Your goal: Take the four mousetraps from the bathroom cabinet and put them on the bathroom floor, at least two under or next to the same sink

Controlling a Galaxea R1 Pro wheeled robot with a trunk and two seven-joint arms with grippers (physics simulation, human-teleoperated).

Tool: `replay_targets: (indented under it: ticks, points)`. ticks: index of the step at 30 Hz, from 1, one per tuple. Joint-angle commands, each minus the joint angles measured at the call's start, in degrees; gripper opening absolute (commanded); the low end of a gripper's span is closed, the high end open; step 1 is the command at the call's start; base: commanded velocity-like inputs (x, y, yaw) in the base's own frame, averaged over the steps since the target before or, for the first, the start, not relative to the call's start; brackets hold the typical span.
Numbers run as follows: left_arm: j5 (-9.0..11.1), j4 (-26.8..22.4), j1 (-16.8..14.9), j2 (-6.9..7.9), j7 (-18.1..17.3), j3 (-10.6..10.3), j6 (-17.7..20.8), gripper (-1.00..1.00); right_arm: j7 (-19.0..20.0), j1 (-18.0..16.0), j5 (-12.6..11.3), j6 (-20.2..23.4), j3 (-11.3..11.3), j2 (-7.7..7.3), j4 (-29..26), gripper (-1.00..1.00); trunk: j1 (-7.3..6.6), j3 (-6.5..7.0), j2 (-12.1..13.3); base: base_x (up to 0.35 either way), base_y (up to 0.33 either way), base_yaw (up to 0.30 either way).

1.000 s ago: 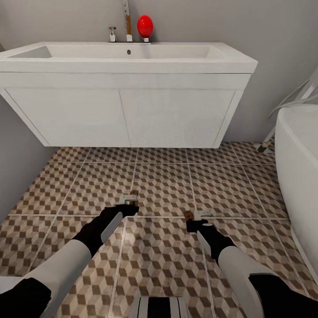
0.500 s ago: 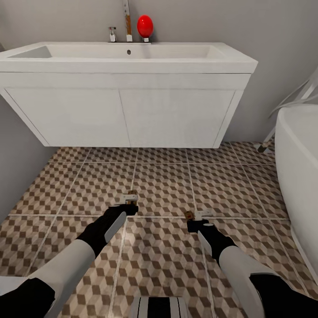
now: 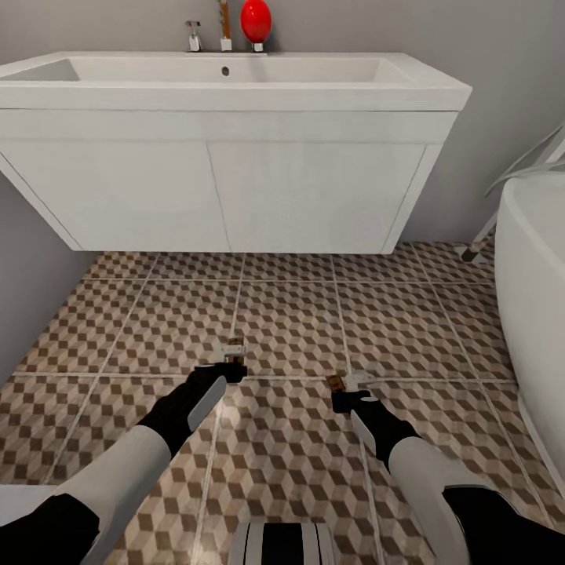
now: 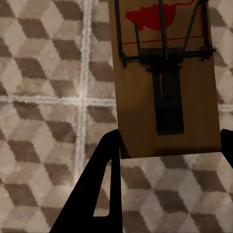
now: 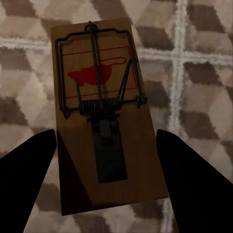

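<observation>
I see two mousetraps, flat brown slabs with a wire spring and a red mouse print. My left gripper [image 3: 227, 358] is shut on one mousetrap [image 3: 234, 346], gripping its near end between the fingers [image 4: 104, 179] just above the bathroom floor [image 3: 290, 322]. My right gripper [image 3: 349, 386] is shut on the other mousetrap [image 3: 337, 383], whose long edges [image 5: 104, 111] touch both fingers, also low over the tiles. The white box-shaped sink [image 3: 235, 94] hangs on the wall ahead, a tile and a half beyond both traps. The cabinet is in view.
A white bathtub [image 3: 541, 275] curves along the right side. A grey wall [image 3: 31, 290] closes the left. On the sink's back rim stand a chrome faucet [image 3: 194, 35] and a red egg-shaped object [image 3: 255, 20]. Open tiles lie under the sink.
The head camera has shifted, so the sink sits higher and closer in the picture. The left gripper dipped slightly toward the floor; both traps stay in the grippers.
</observation>
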Motion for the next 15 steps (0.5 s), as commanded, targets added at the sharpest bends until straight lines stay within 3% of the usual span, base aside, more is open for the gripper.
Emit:
replay_targets:
  ticks: [1,6,15]
  points:
    - [0.51,-0.29,-0.04,0.05,0.68,-0.18,-0.01,-1.0,-0.14,0.0,0.38,0.39,-0.09,0.03,-0.12,-1.0,-0.01,-0.04,-0.02,0.0,0.0,0.0]
    - [0.46,-1.25,-0.04,0.16,0.98,-0.12,-0.33,-1.0,-0.14,0.0,0.38,0.35,-0.07,0.03,-0.12,-1.0,-0.01,-0.04,-0.02,0.029,0.0,0.0]
    - [0.62,-0.92,-0.04,0.23,0.31,0.15,0.04,-1.0,-0.14,0.0,0.38,0.33,-0.07,-0.13,-0.2,-1.0,-0.01,-0.04,-0.02,0.313,0.0,0.0]
